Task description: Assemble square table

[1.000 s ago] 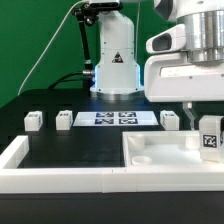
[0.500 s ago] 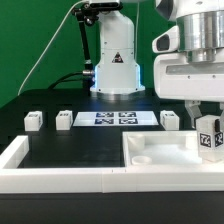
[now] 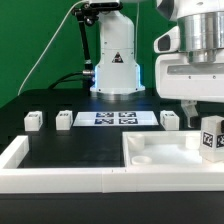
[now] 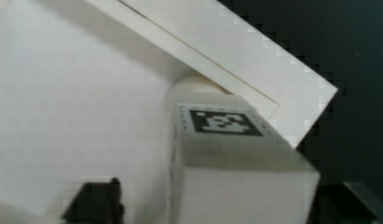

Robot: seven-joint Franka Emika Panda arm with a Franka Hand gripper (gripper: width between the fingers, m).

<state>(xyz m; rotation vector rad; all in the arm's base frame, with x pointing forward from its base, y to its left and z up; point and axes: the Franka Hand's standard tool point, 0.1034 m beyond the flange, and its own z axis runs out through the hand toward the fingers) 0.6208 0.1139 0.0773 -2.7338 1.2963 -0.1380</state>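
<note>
The square table top (image 3: 150,160), a white tray with a raised rim, lies at the front on the exterior view's right. One white tagged leg (image 3: 211,138) stands upright in its near right corner; in the wrist view this leg (image 4: 232,140) sits against the top's rim (image 4: 206,60). My gripper (image 3: 205,115) hangs right over it, open. In the wrist view the gripper (image 4: 232,205) straddles the leg, and a dark fingertip (image 4: 99,200) stands clear of the leg's side, with a gap between.
Three more tagged legs (image 3: 33,120) (image 3: 65,119) (image 3: 170,119) lie in a row at the back beside the marker board (image 3: 115,119). A long white border wall (image 3: 60,178) runs along the front and left. The arm's base (image 3: 115,65) is behind.
The jaws have spread apart and let go of the leg, which now stands by itself in the top's corner, shifted slightly toward the exterior view's right.
</note>
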